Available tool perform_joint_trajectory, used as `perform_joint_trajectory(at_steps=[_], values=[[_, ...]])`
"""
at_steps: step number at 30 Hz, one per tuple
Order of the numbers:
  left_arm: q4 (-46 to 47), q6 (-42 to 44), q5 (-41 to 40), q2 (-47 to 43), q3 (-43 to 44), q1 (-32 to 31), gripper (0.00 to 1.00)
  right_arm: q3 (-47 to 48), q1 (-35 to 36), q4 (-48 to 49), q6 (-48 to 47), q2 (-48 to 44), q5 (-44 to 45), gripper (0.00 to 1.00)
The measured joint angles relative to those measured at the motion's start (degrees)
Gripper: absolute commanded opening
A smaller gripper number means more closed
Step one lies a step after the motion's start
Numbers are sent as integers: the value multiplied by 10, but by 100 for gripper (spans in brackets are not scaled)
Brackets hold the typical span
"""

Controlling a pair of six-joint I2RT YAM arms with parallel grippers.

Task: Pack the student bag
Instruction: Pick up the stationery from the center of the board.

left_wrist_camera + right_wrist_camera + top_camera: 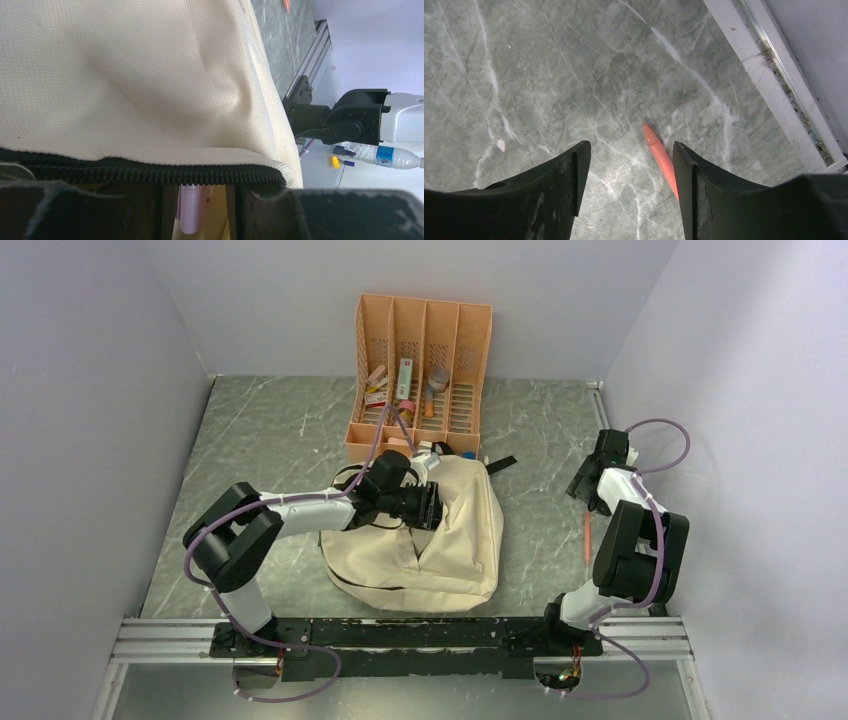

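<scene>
The student bag [420, 550], cream with black zipper trim, lies in the middle of the table, its opening toward the back. My left gripper [433, 505] is at that opening. In the left wrist view its fingertips sit under the black zipper edge [150, 172], jaws apart, and a pink pen-like thing [191, 210] shows loose in the gap, inside the bag [125, 75]. My right gripper [631, 155] hangs open low over the marble table. An orange pen [659, 156] lies flat just inside its right finger [686, 170], untouched. The same pen [586, 537] shows right of the bag.
An orange slotted desk organiser [420, 370] with several small items stands at the back, just behind the bag. A black strap [497, 462] sticks out from the bag's top right. A metal rail [769, 85] edges the table on the right.
</scene>
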Motion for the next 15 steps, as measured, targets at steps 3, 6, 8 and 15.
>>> perform_joint_trajectory(at_steps=[3, 6, 8, 15], values=[[2, -3, 1, 0, -2, 0, 41, -4, -5, 4, -2, 1, -3, 59], [5, -7, 5, -1, -4, 0, 41, -13, -8, 9, -2, 7, -5, 57], [7, -9, 8, -2, -6, 0, 41, -25, -10, 11, -2, 13, -5, 56], [10, -12, 14, -8, -12, 0, 41, -46, -23, 22, 6, 17, -7, 38]])
